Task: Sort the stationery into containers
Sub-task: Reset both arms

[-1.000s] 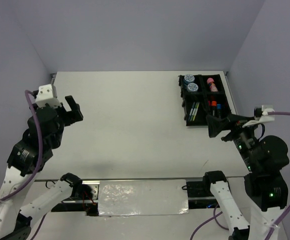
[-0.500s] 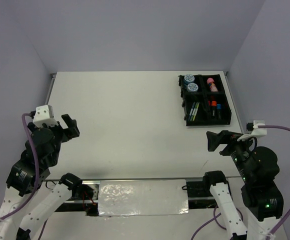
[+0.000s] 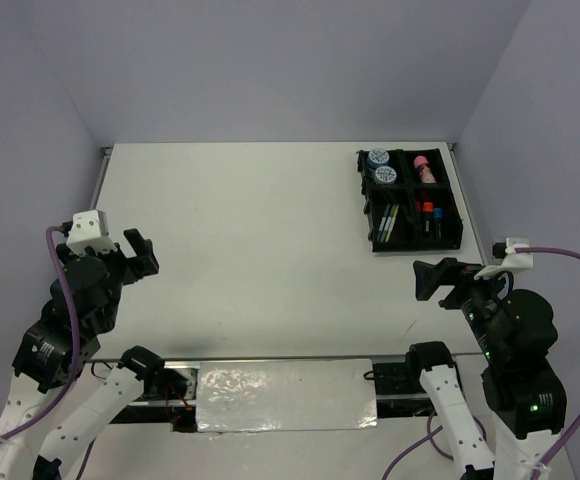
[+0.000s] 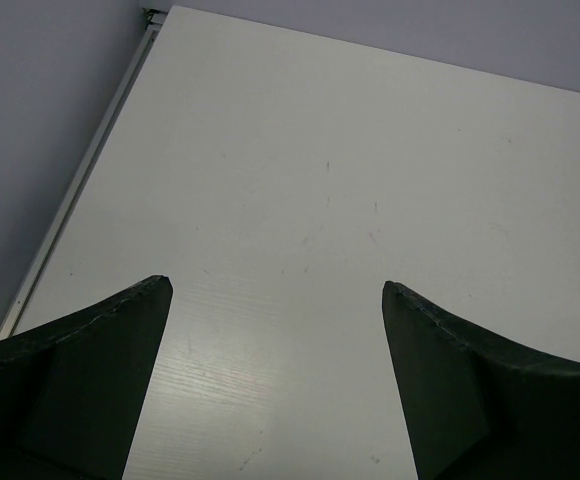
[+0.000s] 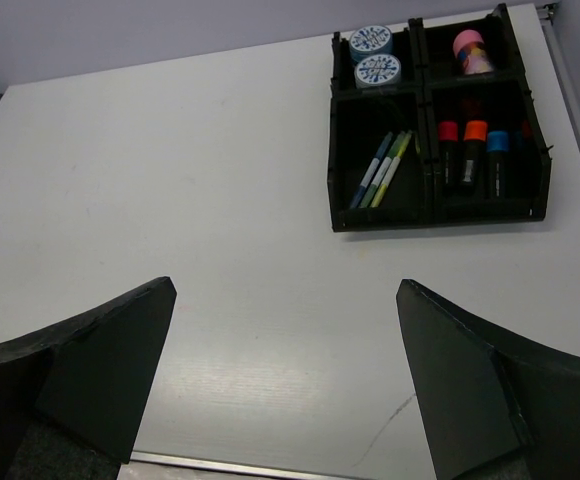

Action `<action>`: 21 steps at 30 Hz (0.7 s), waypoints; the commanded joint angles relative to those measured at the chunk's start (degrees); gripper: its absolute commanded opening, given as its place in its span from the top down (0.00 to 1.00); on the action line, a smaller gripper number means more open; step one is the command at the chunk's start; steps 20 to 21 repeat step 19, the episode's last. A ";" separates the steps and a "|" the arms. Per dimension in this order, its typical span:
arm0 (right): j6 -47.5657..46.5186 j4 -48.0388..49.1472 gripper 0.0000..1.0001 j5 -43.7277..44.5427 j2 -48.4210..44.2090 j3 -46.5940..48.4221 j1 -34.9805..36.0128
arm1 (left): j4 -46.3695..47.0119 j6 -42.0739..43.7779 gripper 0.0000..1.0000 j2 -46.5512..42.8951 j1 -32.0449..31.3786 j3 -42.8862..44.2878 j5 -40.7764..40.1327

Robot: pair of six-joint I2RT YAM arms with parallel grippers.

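Note:
The black organiser tray [image 3: 415, 247] stands at the far right of the table, and all the stationery lies inside it. In the right wrist view the tray [image 5: 440, 222] holds two round blue-white tubs [image 5: 371, 42], a pink bottle [image 5: 469, 50], thin pale pens [image 5: 382, 168] and three short black highlighters [image 5: 473, 150]. My right gripper [image 3: 422, 282] [image 5: 285, 283] hangs open and empty, nearer than the tray. My left gripper [image 3: 142, 252] [image 4: 275, 285] is open and empty over bare table at the left.
A foil-covered plate [image 3: 285, 395] lies between the arm bases at the near edge. A raised rail [image 4: 80, 180] runs along the table's left edge. Grey walls close in the back and both sides. A thin dark scratch [image 5: 380, 440] marks the tabletop near my right gripper.
Both arms have drawn back toward the near edge. The left gripper dropped lower and nearer; the right gripper pulled away from the tray. Both stayed open. The stationery has not moved.

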 commanded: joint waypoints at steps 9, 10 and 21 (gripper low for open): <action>0.38 0.91 0.00 0.75 0.97 0.46 0.35 | 3.07 1.66 0.01 -0.94 0.31 -1.32 -0.95; 0.38 0.99 0.00 0.84 0.97 0.46 0.26 | 3.24 1.66 0.01 -1.03 0.23 -1.49 -0.86; 1.08 1.17 0.00 1.37 0.88 -0.86 0.34 | 4.12 1.57 0.01 -0.94 0.23 -2.73 -0.77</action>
